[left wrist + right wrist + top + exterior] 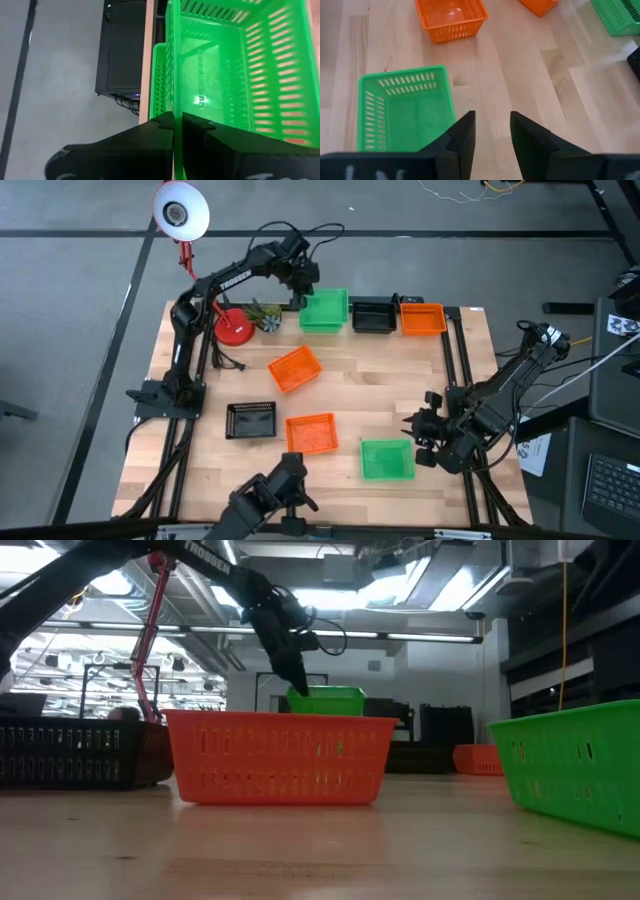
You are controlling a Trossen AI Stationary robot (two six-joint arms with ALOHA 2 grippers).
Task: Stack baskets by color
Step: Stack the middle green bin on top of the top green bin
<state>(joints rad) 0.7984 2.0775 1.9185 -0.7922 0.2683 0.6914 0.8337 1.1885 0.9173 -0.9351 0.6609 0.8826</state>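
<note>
Left gripper (pixel 178 131) clamped on green basket (pixel 235 65) wall, right gripper (pixel 491 131) parted, empty.

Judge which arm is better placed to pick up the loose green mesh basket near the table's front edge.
Right. The right gripper hangs open beside that green perforated plastic basket, while the left gripper is shut on the wall of another green basket at the far edge.

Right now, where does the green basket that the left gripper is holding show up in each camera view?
High view: green basket at the table's far edge, top centre, in the left gripper.
Low view: upper middle, behind the near orange basket.
Left wrist view: fills the right half, its wall pinched between the fingers.
Right wrist view: top-right corner, partly in view.
Shared landmark: the gripped wall.
</note>
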